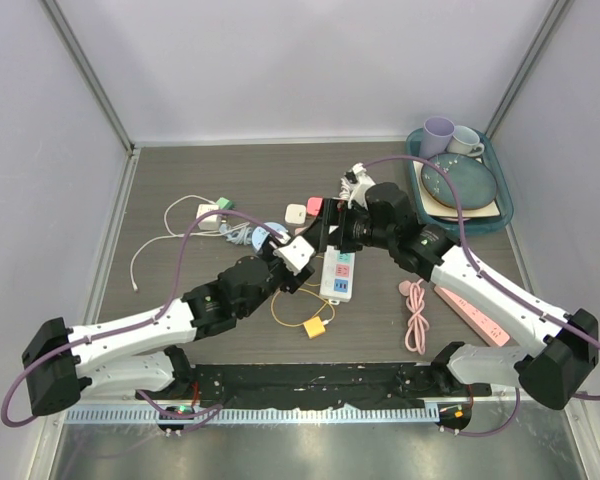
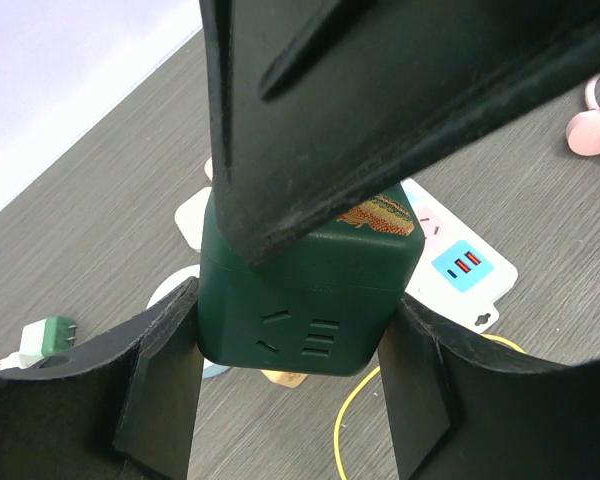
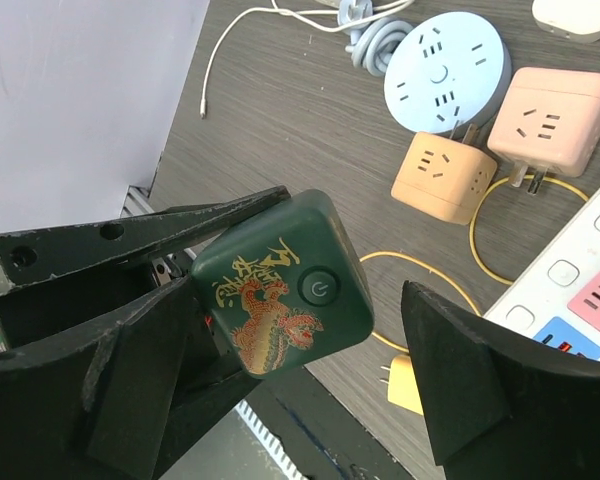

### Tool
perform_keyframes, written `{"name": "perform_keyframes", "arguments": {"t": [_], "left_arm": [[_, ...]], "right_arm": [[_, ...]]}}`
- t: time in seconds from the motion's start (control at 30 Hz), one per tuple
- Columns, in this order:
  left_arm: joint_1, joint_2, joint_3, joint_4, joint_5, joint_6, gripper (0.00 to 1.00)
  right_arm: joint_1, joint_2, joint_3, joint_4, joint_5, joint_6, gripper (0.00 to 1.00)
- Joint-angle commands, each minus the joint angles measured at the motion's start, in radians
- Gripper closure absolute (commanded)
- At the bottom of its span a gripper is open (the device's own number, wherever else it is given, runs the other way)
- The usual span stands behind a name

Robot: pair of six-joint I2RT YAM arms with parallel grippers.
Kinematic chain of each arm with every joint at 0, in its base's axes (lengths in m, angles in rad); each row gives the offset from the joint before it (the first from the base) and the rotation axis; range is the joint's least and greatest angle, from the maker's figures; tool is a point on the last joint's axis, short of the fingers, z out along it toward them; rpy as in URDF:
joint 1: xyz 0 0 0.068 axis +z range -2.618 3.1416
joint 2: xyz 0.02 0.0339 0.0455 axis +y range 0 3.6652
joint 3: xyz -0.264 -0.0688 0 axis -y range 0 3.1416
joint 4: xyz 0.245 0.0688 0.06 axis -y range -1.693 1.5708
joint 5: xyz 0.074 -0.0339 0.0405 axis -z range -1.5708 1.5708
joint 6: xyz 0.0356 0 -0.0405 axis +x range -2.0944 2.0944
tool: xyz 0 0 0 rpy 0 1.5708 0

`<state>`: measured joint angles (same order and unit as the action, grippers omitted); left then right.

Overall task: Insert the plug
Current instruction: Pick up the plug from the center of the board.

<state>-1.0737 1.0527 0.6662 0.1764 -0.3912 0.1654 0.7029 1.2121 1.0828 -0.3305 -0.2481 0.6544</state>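
**Item:** green cube plug (image 3: pixel 282 283), dragon emblem on one face.
**Position:** held off the surface over the middle of the table (image 1: pixel 230 170).
**Held by:** left gripper (image 2: pixel 290 350), part-open and clamped on the cube's sides.
**Right gripper** (image 3: pixel 290 370): stood spread wide around the cube, not closed on it.
**Adjacent:** white power strip (image 1: pixel 339 276) lay just beside.
**Progress:** plug was lifted, apparently not seated; aligning and pressing home were left.

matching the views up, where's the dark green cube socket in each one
top external: cannot make it out, hidden where the arms meet
left wrist: dark green cube socket, centre of frame
right wrist: centre-left, dragon face showing
shared landmark: white power strip with blue usb panel
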Motion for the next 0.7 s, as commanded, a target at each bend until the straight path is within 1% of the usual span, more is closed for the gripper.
{"name": "perform_keyframes", "arguments": {"t": [0.0,0.07,0.17,0.2,0.27,0.3,0.37,0.4,0.47,0.57,0.63,0.67], "left_arm": [[-0.005,0.0,0.009,0.113,0.017,-0.015,0.93],[-0.005,0.003,0.007,0.113,0.017,-0.021,0.93],[-0.005,0.007,0.009,0.117,0.025,-0.035,0.93],[-0.005,0.009,0.009,0.117,0.029,-0.04,0.93],[-0.005,0.007,0.01,0.114,0.038,-0.046,0.92],[-0.005,0.007,0.012,0.109,0.041,-0.047,0.92],[-0.005,0.003,0.013,0.1,0.055,-0.058,0.91],[-0.005,0.001,0.013,0.089,0.06,-0.066,0.89],[-0.005,-0.003,0.018,0.075,0.063,-0.079,0.89],[-0.005,-0.014,0.013,0.057,0.069,-0.093,0.89],[-0.006,-0.02,0.007,0.061,0.077,-0.096,0.89],[-0.005,-0.029,0.004,0.063,0.08,-0.099,0.87]], "right_arm": [[0.003,0.0,0.042,0.022,-0.052,-0.068,0.12],[0.003,-0.006,0.035,0.022,-0.057,-0.096,0.13],[0.003,-0.008,0.026,0.024,-0.06,-0.136,0.19],[0.003,-0.006,0.025,0.024,-0.072,-0.147,0.22],[0.003,0.0,0.023,0.024,-0.085,-0.177,0.26],[0.001,0.001,0.023,0.022,-0.094,-0.188,0.3],[0.0,0.007,0.023,0.022,-0.105,-0.216,0.34],[0.001,0.007,0.023,0.022,-0.111,-0.223,0.43],[-0.002,0.01,0.02,0.022,-0.112,-0.242,0.52],[-0.005,0.017,0.019,0.019,-0.131,-0.262,0.54],[-0.005,0.023,0.019,0.021,-0.151,-0.274,0.64],[-0.006,0.024,0.019,0.019,-0.154,-0.283,0.69]]}}
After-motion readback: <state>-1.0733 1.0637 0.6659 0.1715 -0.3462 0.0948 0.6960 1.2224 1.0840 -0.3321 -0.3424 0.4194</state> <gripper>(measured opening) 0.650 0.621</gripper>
